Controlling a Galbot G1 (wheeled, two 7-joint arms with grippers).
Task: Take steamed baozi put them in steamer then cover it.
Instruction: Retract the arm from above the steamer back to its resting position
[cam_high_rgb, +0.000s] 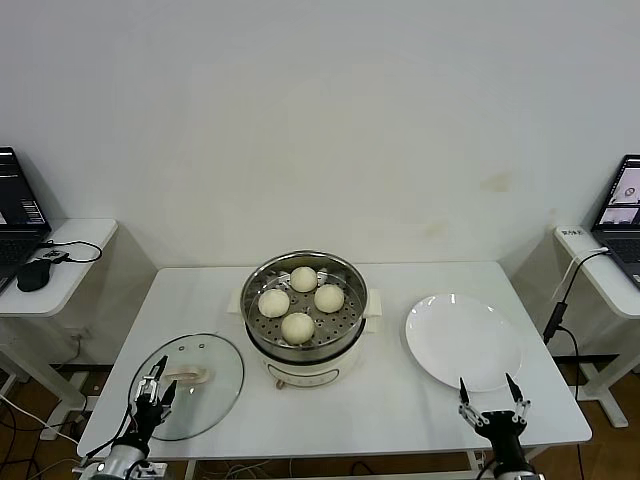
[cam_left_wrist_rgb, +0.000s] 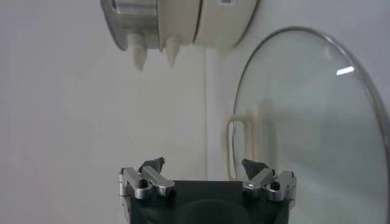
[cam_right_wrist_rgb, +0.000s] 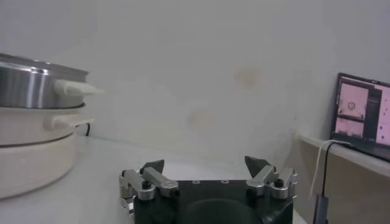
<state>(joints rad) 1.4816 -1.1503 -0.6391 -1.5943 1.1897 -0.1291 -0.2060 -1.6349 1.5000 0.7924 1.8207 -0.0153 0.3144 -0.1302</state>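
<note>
Several cream-white steamed baozi (cam_high_rgb: 302, 300) lie on the perforated tray inside the steel steamer (cam_high_rgb: 304, 352) at the table's middle. The glass cover (cam_high_rgb: 212, 385) with its cream handle (cam_high_rgb: 187, 376) lies flat on the table to the left of the steamer. My left gripper (cam_high_rgb: 153, 381) hovers open over the cover's near edge, empty. From the left wrist view the cover (cam_left_wrist_rgb: 311, 122) and the steamer's base (cam_left_wrist_rgb: 183, 24) show beyond the left gripper (cam_left_wrist_rgb: 203, 167). My right gripper (cam_high_rgb: 492, 392) stands open and empty at the front right, near the plate.
A flat white plate (cam_high_rgb: 462, 340) lies right of the steamer, bare. Side desks with laptops (cam_high_rgb: 20, 200) (cam_high_rgb: 625, 205) flank the table. A cable (cam_high_rgb: 560, 300) hangs by the right edge. The right wrist view shows the steamer (cam_right_wrist_rgb: 33, 134) and the wall.
</note>
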